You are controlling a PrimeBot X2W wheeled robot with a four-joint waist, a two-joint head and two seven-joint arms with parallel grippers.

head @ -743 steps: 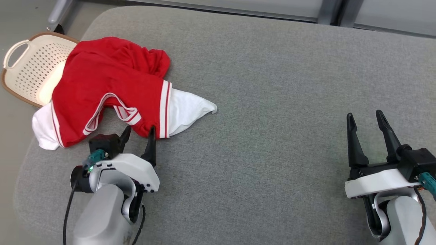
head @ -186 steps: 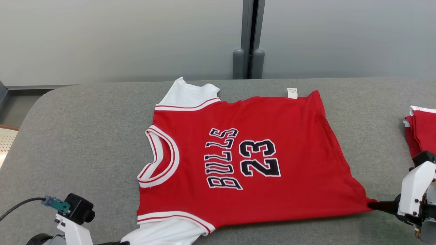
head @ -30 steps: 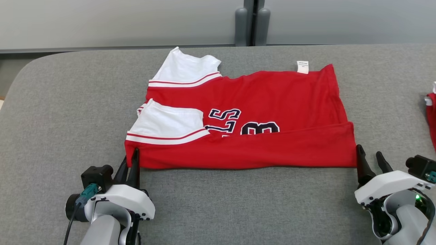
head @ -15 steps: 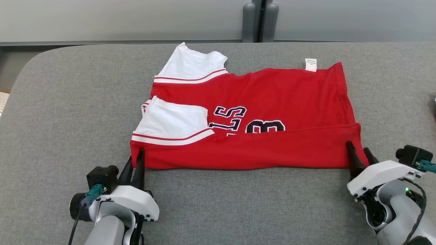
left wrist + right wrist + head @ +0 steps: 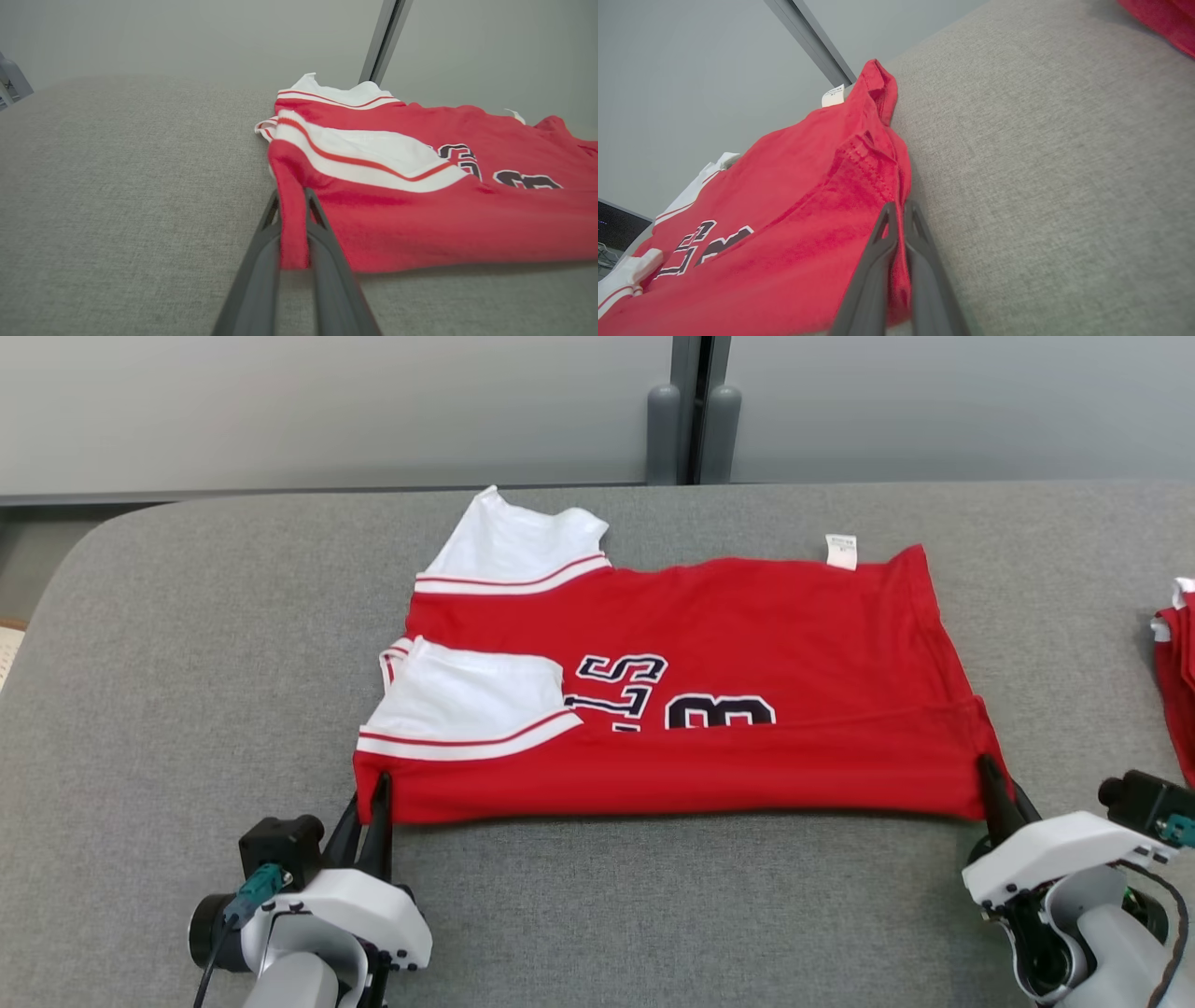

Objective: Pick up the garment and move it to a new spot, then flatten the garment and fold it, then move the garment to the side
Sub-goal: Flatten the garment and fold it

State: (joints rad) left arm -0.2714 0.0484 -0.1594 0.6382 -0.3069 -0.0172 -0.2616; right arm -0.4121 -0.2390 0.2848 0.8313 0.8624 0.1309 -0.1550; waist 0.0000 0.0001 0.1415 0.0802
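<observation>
The garment (image 5: 747, 635) is a red jersey with white sleeves and dark lettering, lying on the grey padded table with its near strip folded over onto itself. My left gripper (image 5: 373, 789) is shut on the garment's near left corner; the left wrist view shows red cloth (image 5: 293, 224) pinched between the dark fingers (image 5: 261, 261). My right gripper (image 5: 994, 779) is shut on the near right corner, and in the right wrist view the red hem (image 5: 896, 186) sits between the closed fingers (image 5: 878, 261).
The grey table (image 5: 187, 644) stretches left and toward me. Another red garment (image 5: 1178, 663) lies at the right edge, also in the right wrist view's top corner (image 5: 1162, 18). A pale basket rim (image 5: 7, 649) peeks in at far left. A grey wall stands behind.
My right gripper has moved onto the garment's near right corner and shut on it. My left gripper has also shut on the left corner. The camera has shifted slightly.
</observation>
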